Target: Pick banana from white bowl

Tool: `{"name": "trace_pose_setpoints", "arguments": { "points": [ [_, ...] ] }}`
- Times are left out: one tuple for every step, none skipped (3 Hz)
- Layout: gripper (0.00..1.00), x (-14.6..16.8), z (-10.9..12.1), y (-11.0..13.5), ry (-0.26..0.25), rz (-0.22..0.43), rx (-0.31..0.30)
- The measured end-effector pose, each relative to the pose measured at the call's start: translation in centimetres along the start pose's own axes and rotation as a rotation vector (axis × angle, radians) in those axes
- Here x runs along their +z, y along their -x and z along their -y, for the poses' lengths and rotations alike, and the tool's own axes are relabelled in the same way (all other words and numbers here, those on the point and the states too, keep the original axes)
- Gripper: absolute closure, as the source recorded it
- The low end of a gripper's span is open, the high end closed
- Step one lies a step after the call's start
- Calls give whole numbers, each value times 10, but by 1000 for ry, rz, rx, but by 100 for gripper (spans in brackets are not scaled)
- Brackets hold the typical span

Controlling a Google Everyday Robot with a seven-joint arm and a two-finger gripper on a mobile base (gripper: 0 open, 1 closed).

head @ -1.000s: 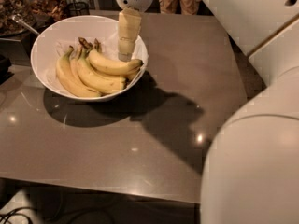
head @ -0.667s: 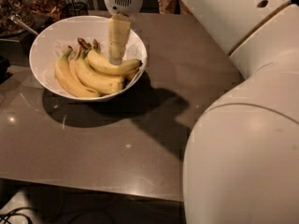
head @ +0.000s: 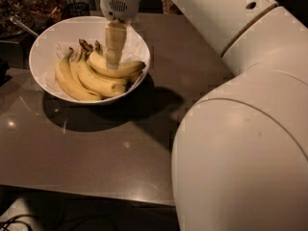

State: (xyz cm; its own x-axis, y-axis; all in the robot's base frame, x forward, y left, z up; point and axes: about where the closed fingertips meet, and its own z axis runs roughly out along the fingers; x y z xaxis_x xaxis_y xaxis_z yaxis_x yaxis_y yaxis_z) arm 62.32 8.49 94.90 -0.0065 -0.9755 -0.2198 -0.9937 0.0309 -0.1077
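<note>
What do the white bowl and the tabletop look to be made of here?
White bowl: likely glazed ceramic or hard plastic; its wall is smooth and glossy. Table: dark and polished, stone-like or laminate; it shows small light glints. The gripper hangs inside the bowl, at the topmost banana.

My gripper (head: 112, 61) points straight down in the upper left of the frame, a pale narrow column hanging under the round white wrist (head: 120, 3) at the top edge. From the wrist my arm (head: 216, 13) stretches across the top towards the right. It then bends into broad white segments that fill the right side and lower right of the frame, close to the camera.
</note>
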Motion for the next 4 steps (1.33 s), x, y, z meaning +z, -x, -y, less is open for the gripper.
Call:
{"name": "trace_pose_setpoints", "arguments": {
  "points": [
    [34,7,0,4,28,17,1],
    [33,16,1,9,56,35,3],
    [33,24,-2,14,88,57,3],
    [34,33,-5,16,126,75,13]
  ]
}}
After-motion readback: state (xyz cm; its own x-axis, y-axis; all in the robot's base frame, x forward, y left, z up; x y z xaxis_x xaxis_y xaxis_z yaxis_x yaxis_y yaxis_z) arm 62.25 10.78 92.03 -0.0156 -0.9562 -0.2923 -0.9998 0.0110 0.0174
